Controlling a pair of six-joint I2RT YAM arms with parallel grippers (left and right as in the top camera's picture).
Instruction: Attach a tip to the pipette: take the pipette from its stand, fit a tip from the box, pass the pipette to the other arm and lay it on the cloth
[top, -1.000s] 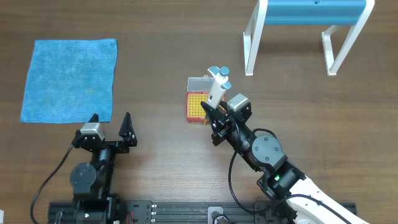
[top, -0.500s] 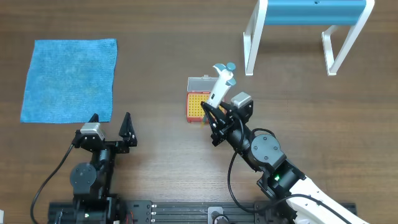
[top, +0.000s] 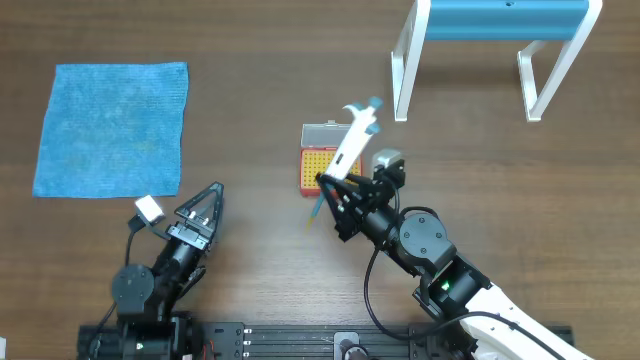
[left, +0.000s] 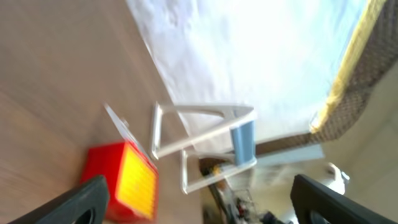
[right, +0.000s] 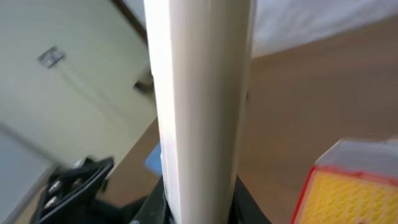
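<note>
Left claw (top: 203, 201) swung toward 2 o'clock, fingers wide; right claw (top: 336, 198) clamps tilted pipette (top: 352, 135) | risk: misaligned handover; pipette drops onto bench (top: 260, 90)

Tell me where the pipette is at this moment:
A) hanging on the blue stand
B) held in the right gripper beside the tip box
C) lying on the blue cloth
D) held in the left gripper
B: the right gripper is shut on the pipette, which tilts up beside the tip box, while the left gripper is open and well apart from it.
</note>
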